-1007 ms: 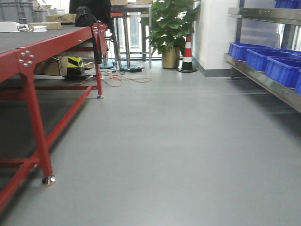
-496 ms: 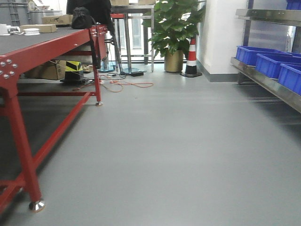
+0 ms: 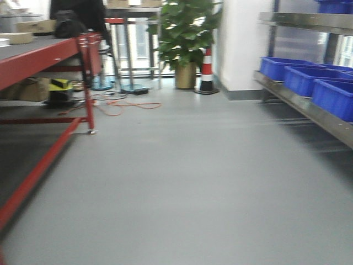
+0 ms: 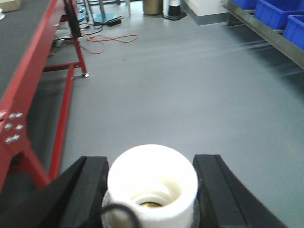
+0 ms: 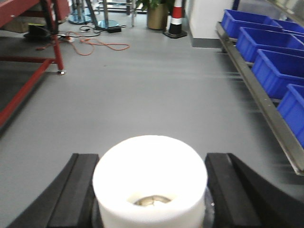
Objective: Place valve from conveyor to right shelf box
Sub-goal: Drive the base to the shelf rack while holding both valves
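Grey smooth floor (image 3: 193, 165) separates the red-framed conveyor (image 3: 33, 55) from a steel shelf (image 3: 309, 107) of blue plastic boxes (image 3: 309, 80). We find left gripper (image 4: 152, 164) and right gripper (image 5: 152, 161) each pinching a valve (image 4: 152, 183) (image 5: 150, 178): glossy white round base, brassy core.

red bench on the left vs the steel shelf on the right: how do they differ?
The red bench has a painted red frame and a dark flat top; the steel shelf is bare grey metal. The bench carries cardboard boxes; the shelf carries blue bins. The bench has one work surface, the shelf at least two tiers. Both run along the aisle, one on each side.
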Robot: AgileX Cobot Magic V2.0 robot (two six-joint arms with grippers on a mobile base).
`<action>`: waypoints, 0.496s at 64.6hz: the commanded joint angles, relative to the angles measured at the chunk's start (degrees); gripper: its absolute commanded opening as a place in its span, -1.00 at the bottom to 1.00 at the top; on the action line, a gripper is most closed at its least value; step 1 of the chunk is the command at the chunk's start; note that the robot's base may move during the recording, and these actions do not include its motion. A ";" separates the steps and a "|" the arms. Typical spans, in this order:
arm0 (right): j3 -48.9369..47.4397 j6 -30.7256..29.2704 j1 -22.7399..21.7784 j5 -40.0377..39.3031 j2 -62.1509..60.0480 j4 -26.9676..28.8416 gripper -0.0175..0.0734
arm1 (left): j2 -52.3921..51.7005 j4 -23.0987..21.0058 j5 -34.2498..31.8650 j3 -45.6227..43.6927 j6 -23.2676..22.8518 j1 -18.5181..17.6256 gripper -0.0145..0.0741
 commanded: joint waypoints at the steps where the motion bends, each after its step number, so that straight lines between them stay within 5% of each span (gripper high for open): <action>1: -0.50 -0.24 -0.10 -4.49 -0.51 -0.22 -0.95 | -0.44 -0.38 -2.99 -0.37 -0.25 -0.20 -0.92; 32: -0.50 -0.24 -0.10 -4.49 -0.51 -0.22 -0.95 | -0.44 -0.38 -2.99 -0.37 -0.25 -0.20 -0.92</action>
